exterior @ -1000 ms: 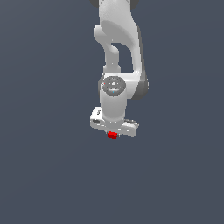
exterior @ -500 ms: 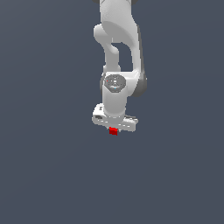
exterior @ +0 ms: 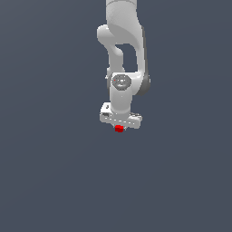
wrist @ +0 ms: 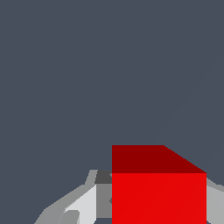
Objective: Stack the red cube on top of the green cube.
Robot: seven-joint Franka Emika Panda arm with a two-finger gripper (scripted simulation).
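The red cube (exterior: 119, 129) shows just under the white hand of the arm in the exterior view, held between the fingers of my gripper (exterior: 119, 128), which is shut on it. In the wrist view the red cube (wrist: 158, 192) fills the near part of the picture, with a grey-white finger (wrist: 83, 203) pressed against one side and a second finger edge on the other. The cube hangs above the plain grey floor. The green cube is out of view in both pictures.
Only the white arm (exterior: 123, 54) rising out of the frame and the flat dark grey ground (exterior: 54, 172) are visible around the gripper.
The gripper with the red cube has moved slightly away from the exterior camera and drifted a little toward the exterior view's right. Its grip on the cube is unchanged.
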